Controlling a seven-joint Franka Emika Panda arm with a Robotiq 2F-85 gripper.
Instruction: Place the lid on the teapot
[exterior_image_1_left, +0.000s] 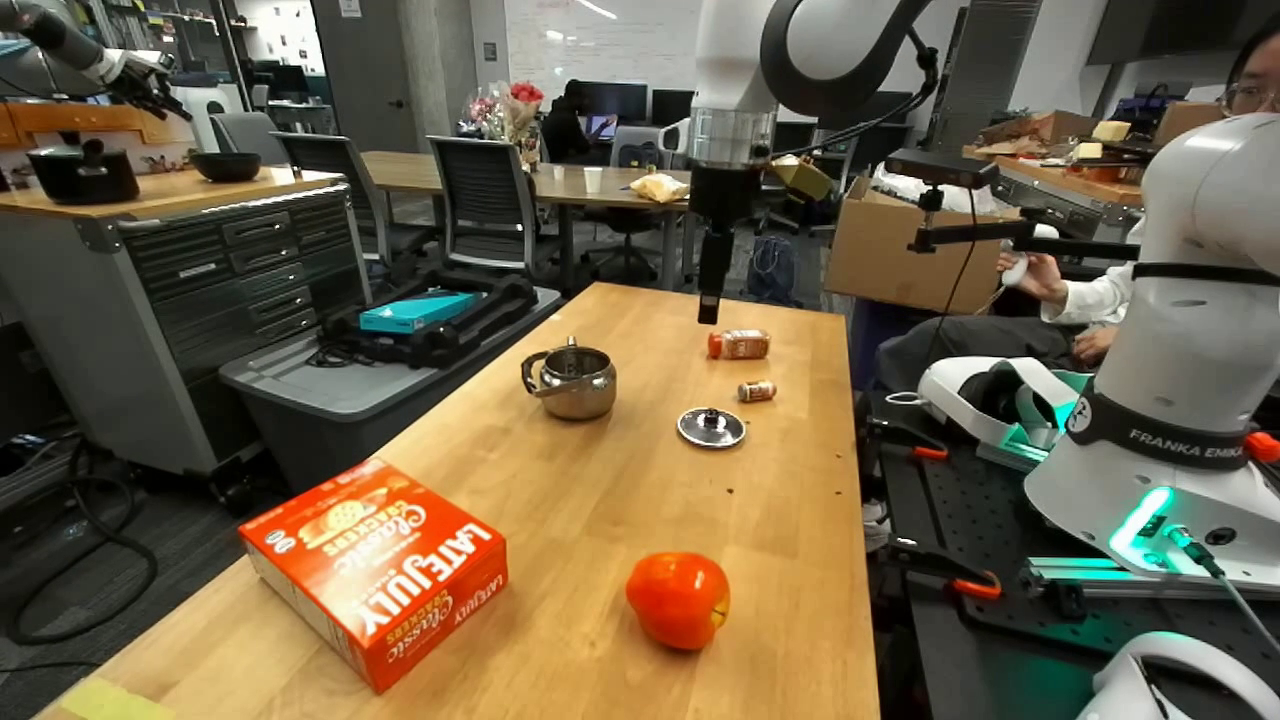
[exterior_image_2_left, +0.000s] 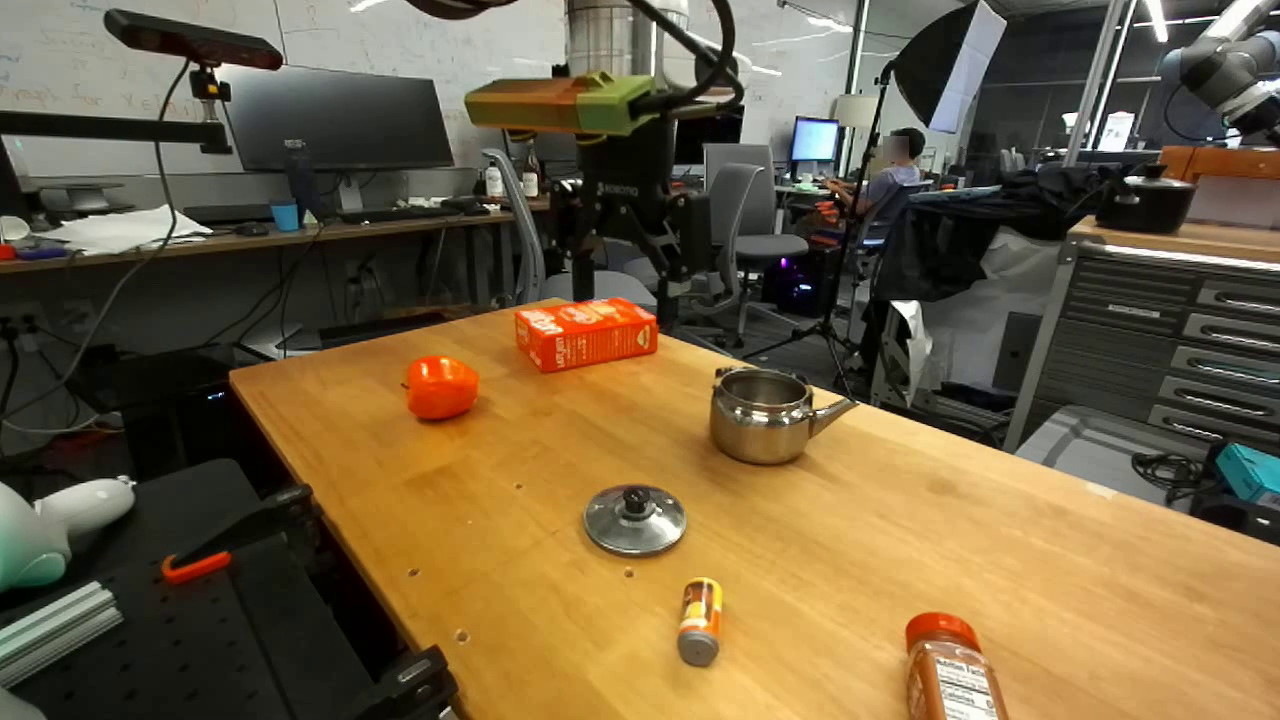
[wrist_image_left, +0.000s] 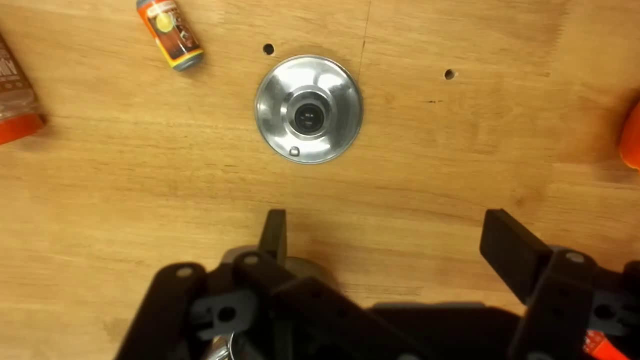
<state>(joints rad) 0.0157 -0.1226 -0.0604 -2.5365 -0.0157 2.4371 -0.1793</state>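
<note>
The lid, a round silvery disc with a dark knob, lies flat on the wooden table, knob up, in both exterior views (exterior_image_1_left: 725, 432) (exterior_image_2_left: 655, 532) and at the upper middle of the wrist view (wrist_image_left: 340, 127). The squat shiny teapot stands upright and uncovered beside it, seen in both exterior views (exterior_image_1_left: 583, 392) (exterior_image_2_left: 758, 435). In the wrist view only bits of the teapot (wrist_image_left: 311, 270) show past the left finger. My gripper (exterior_image_1_left: 709, 310) (exterior_image_2_left: 627, 295) hangs well above the table, apart from both. Its fingers stand wide open (wrist_image_left: 386, 216) with nothing between them.
A small orange-labelled cylinder (exterior_image_2_left: 700, 615) lies near the lid, and a red-capped spice bottle (exterior_image_1_left: 742, 345) lies farther along. An orange-red round fruit or vegetable (exterior_image_1_left: 680, 598) and a red cracker box (exterior_image_1_left: 385, 560) sit toward the opposite end of the table.
</note>
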